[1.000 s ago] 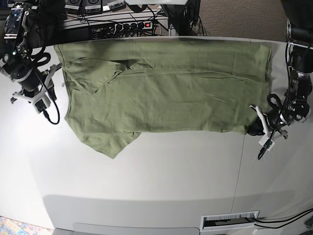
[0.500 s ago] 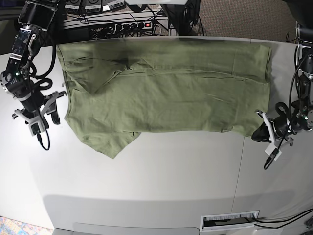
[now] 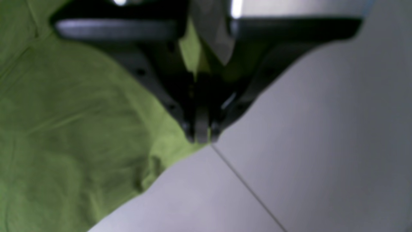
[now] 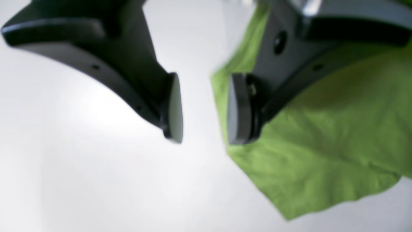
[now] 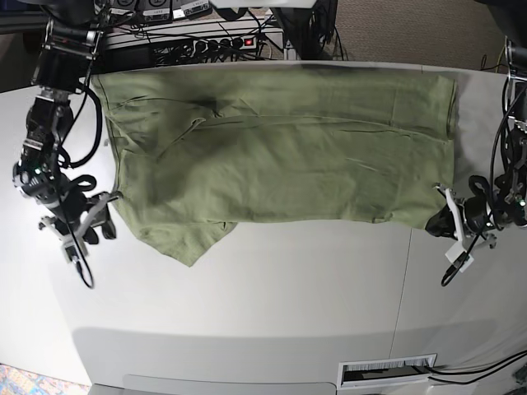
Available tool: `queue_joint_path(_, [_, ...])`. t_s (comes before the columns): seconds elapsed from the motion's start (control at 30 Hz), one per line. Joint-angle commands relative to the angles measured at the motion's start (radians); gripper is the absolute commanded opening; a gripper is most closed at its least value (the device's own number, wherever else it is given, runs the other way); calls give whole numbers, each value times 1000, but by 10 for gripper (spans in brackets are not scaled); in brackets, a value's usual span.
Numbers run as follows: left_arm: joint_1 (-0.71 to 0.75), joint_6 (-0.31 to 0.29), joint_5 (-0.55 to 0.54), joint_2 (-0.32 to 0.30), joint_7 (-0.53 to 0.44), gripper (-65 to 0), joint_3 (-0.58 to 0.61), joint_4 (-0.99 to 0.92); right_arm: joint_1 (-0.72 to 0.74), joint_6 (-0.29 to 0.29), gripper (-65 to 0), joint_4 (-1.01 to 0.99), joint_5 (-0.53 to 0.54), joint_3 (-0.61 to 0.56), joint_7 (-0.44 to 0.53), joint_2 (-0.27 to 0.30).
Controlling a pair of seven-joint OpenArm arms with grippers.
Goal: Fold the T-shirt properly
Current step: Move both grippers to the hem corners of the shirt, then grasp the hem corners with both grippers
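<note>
— Two grippers, one T-shirt (image 5: 280, 156): where do we find each of them?

— We see the T-shirt spread flat across the far half of the table (image 5: 247, 304), folded lengthwise, with a sleeve hanging out at about 7 o'clock of the cloth. Our left gripper (image 5: 435, 220) sits at the shirt's 4 o'clock corner, and our right gripper (image 5: 97, 224) is at the 8 o'clock edge, just beside the sleeve.

— Do we have hold of anything?

— On the left, yes. In the left wrist view the fingers are pressed together on the corner of the green cloth, right where it meets a seam in the table. On the right, no. The right wrist view shows the two pads (image 4: 173, 108) standing apart with bare table between them, and the shirt's edge shows below, just inside one pad.

— What is behind the table?

— We see a power strip (image 5: 216, 43) at 12 o'clock.
</note>
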Motion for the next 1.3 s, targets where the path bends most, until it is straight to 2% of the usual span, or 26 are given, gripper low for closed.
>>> queue_joint_path(0.0, [-23,-1,-16,-32,-18,-650,-11,14,48,-1,-409,-10,-10,-31,43,16])
queue_joint_path(0.13, [-12,-1,-17,-58,-19,-650,-11,14,147,-2,-409,-139,-118,-174,82,16])
queue_joint_path(0.27, [8,-1,-17,-95,-23,-650,-11,14,220,-2,-409,-241,-134,-243,85,15])
queue_joint_path(0.5, [21,-1,-61,-146,-26,-650,-11,14,262,-2,-409,-352,-175,-246,115,17])
queue_joint_path(0.67, [22,-1,-80,-146,-54,-650,-11,14,262,-1,-409,-367,-145,-246,142,9])
queue_joint_path(0.9, [21,-1,-79,-138,-69,-650,-11,14,312,2,-409,-367,-152,-246,172,-32])
queue_joint_path(1.1, [22,-1,-79,-138,-69,-650,-11,14,320,2,-409,-387,-259,-246,213,-73])
queue_joint_path(1.27, [22,-1,-76,-138,-68,-650,-11,14,323,0,-410,-485,-337,-246,277,-101])
